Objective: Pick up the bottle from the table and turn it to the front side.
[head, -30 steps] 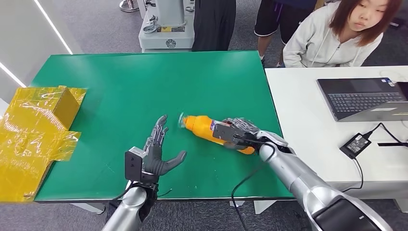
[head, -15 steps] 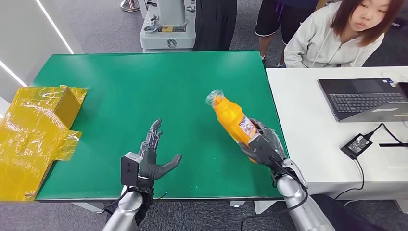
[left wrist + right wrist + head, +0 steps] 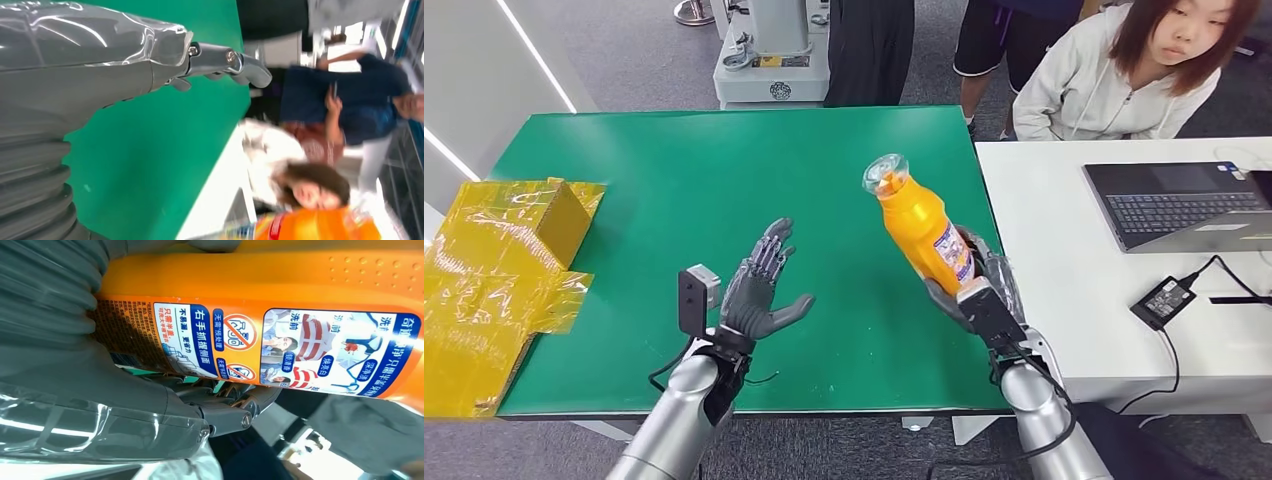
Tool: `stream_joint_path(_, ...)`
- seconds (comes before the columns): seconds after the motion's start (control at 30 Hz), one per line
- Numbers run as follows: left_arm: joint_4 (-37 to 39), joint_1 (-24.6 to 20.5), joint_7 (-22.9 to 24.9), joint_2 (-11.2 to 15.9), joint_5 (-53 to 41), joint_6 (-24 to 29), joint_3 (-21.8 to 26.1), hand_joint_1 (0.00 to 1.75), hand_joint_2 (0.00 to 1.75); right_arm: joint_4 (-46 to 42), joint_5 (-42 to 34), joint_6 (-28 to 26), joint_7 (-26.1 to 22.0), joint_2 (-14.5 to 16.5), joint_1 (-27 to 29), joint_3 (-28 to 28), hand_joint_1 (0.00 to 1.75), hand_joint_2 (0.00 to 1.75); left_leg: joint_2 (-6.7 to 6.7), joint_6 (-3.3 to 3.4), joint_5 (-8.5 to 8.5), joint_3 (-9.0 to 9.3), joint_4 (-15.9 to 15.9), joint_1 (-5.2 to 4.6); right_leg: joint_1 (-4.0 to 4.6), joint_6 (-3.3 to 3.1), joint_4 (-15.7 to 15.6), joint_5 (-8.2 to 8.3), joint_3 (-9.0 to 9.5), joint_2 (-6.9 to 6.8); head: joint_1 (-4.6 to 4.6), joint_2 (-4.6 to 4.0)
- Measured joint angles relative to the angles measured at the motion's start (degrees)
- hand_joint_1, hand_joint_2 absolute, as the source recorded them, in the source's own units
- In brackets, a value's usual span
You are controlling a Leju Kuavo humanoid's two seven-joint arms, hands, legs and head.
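The orange bottle [image 3: 918,225] is off the green counter [image 3: 674,190], raised above its right-hand part and tilted, its clear cap end leaning up and toward the counter's middle. My right hand [image 3: 977,292] grips it around the lower body, fingers wrapped over the bottom part of the label; in the right wrist view the printed label [image 3: 280,347] with small pictures and blue panels faces the camera, with my thumb and fingers closed on the bottle beside it. So I judge the pick-up done and the turning step in hand: the bottle is lifted, but I cannot tell from here whether the side now showing is the front. My left hand [image 3: 761,290] hovers over the counter's near middle, palm facing right, fingers spread, holding nothing, well apart from the bottle. The next move probably calls for rolling the bottle about its long axis, either by my right wrist or by passing it to the waiting left hand, while keeping the grip firm enough that the smooth body does not slip. A person [image 3: 1134,75] sits beyond the white counter [image 3: 1064,230], where a laptop [image 3: 1179,205] lies open
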Motion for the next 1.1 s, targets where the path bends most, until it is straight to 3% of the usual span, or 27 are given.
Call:
stream_joint_path(0.23, 3.6, -4.4, 2.6, -2.4, 3.1, -4.4, 0.0, 0.0, 1.75, -0.1, 0.5, 0.1, 1.0, 2.7, -4.0, 4.0, 1.75, 1.75, 0.0, 0.0, 0.0, -0.01, 0.0, 0.0, 0.0, 0.0, 0.0, 0.0, -0.01, -0.01, -0.01, 0.0)
stream_joint_path(0.53, 7.4, -6.6, 3.6, -3.2, 5.8, -6.8, -0.2, 0.0, 1.75, -0.5, 0.4, 0.7, 1.7, 4.1, -4.9, 5.9, 1.75, 1.75, 0.0, 0.0, 0.0, -0.02, 0.0, 0.0, 0.0, 0.01, 0.0, -0.01, -0.02, -0.01, -0.01, 0.0)
stream_joint_path(1.1, 5.5, -8.6, 2.8, -4.0, 6.4, -4.0, -1.0, 0.0, 1.75, 1.0, 0.1, 3.4, 2.5, 6.2, -5.4, 6.5, 1.75, 1.75, -0.01, 0.0, 0.0, -0.02, 0.0, 0.0, 0.0, 0.01, 0.0, -0.01, -0.02, 0.0, -0.01, 0.0)
